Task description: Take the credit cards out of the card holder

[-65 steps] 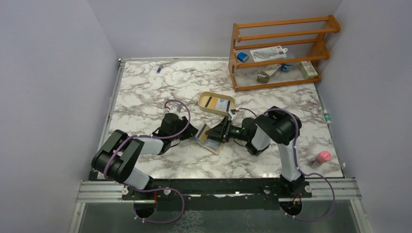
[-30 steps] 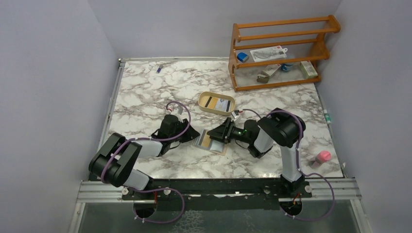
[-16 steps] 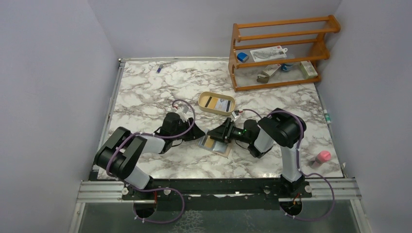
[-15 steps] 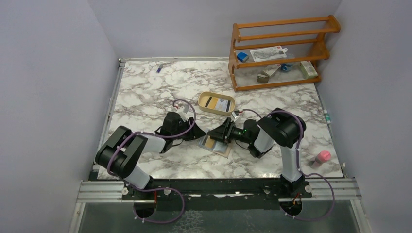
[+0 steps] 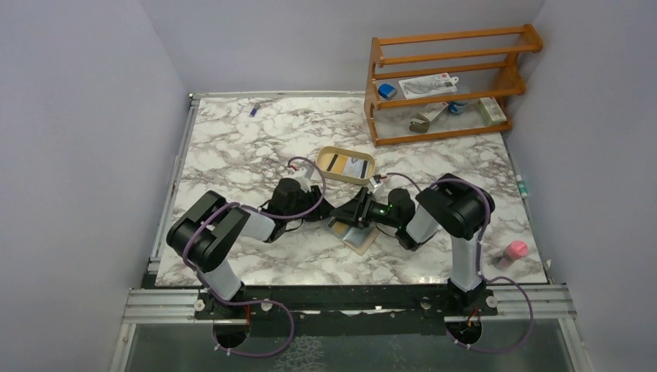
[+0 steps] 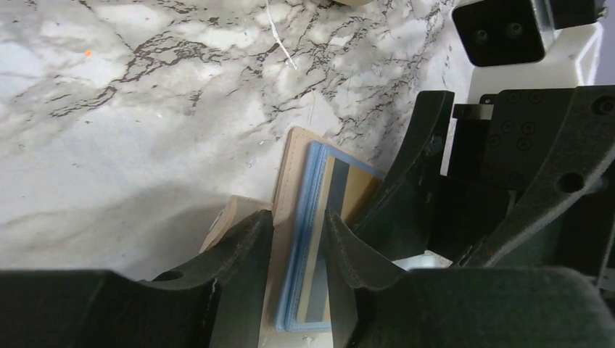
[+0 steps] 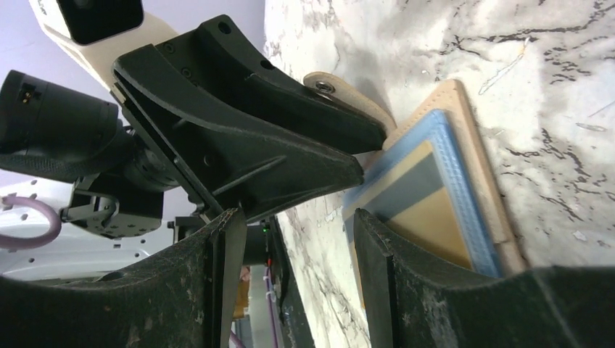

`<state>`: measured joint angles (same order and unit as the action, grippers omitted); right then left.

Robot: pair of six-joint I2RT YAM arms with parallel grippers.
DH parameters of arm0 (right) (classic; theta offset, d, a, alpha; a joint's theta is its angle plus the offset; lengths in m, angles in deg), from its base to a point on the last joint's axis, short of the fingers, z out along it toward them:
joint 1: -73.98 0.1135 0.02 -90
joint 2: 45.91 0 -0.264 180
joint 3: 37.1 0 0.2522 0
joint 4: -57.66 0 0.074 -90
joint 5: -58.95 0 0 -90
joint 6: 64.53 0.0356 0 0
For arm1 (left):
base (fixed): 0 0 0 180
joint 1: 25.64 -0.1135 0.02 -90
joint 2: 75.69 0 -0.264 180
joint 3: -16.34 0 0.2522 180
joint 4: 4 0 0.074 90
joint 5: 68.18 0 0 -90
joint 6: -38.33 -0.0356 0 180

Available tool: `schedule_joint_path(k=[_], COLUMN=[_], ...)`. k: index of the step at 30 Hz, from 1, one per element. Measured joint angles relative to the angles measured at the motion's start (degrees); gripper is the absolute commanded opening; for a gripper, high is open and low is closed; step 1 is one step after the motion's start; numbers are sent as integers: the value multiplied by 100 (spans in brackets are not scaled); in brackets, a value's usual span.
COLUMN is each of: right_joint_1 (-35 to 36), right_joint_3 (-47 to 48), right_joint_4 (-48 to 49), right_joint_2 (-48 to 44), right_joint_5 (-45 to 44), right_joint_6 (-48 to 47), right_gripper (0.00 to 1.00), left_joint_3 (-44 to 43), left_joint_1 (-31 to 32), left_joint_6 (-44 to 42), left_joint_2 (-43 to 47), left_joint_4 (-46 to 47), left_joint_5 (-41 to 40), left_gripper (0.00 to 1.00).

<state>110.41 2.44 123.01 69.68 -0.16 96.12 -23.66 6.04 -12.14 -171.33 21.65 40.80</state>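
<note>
Where the black-and-white left arm reaches in from the near left of the grey-veined marble table, its left gripper lies low over the middle of the tabletop. In the left wrist view its jaws stand narrow, one black finger on each side of the card holder's blue-edged inner sleeve, which holds a tan card with a grey stripe. The far finger touches the sleeve's edge. A sliver of tan shows beside the near finger, so I cannot tell whether the sleeve is actually pinched.

The cards lie flat in the card holder, a small tan-beige folding wallet spread open on the marble near the table's centre. Its snap tab pokes out beneath the left gripper's upper finger in the right wrist view.

Just to the right, the right gripper faces the left one across the wallet, nearly tip to tip. Its jaws are spread wide and grasp nothing; one finger sits close by the sleeve's edge. The right arm folds back toward its base at the near right.

Behind the grippers sits an oval tan tray with flat items inside. An orange-brown wooden rack stands at the rear right, and a small pink object rests near the right edge.
</note>
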Motion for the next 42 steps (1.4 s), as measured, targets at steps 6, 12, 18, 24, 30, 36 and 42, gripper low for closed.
schedule_joint_path(k=[6, 12, 18, 24, 30, 36, 42], right_joint_1=[-22, -304, -455, -452, -455, -455, -452], right_joint_3=[-4, -87, -55, 129, 232, 240, 293], right_joint_4=[-321, -448, -1259, -1912, -2098, -2175, -2192], right_joint_2=[-538, -1270, -2186, -2538, -2492, -2439, -2439], right_joint_5=[-4, 48, 50, 61, 286, 485, 581], right_joint_6=[-199, -352, -831, -1268, -1440, -1526, -1532], right_gripper=[62, 62, 64, 64, 64, 64, 64], left_joint_3=[-70, -70, 87, 315, 608, 522, 278], left_joint_1=[341, 376, 393, 402, 409, 407, 391], left_joint_6=[-201, -219, 111, 658, 1040, 1043, 955], left_joint_2=[264, 535, 699, 1451, 2682, 3620, 3775], left_joint_4=[-511, -1102, -1147, -2031, -3407, -4236, -4201], left_joint_5=[-852, -1344, -1585, -2164, -2752, -3047, -2953], left_gripper=[11, 0, 0, 0, 14, 27, 27])
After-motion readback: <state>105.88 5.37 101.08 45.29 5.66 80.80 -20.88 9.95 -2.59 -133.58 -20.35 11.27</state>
